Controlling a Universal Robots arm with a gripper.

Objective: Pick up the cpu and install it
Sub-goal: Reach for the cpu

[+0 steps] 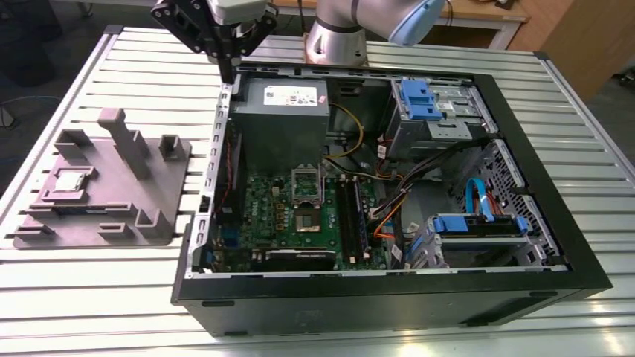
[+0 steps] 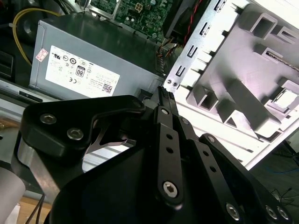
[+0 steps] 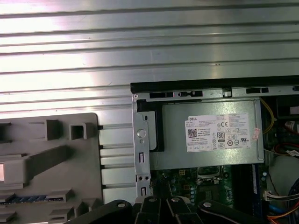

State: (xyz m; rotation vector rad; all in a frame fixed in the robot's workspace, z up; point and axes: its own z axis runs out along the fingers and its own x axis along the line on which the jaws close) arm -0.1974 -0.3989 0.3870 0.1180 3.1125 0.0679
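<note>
The cpu [image 1: 68, 181] is a small pale square chip lying flat in a recess of the grey fixture plate [image 1: 109, 216], on the exterior view's left. In the second wrist view the cpu [image 2: 285, 98] lies on the same plate. My black gripper [image 1: 228, 73] hangs high over the far left corner of the open computer case [image 1: 397, 297], well away from the cpu. Its fingers [image 2: 164, 95] are pressed together with nothing between them. The motherboard [image 1: 268, 208] lies inside the case with its cpu socket [image 1: 308, 220] near the middle.
A grey power supply [image 1: 282, 111] sits in the case just below the gripper. Blue drive bays [image 1: 429, 104] and loose cables [image 1: 397, 201] fill the case on the exterior view's right. Upright blocks [image 1: 124, 141] rise from the fixture plate. Everything rests on a slatted metal table [image 1: 149, 67].
</note>
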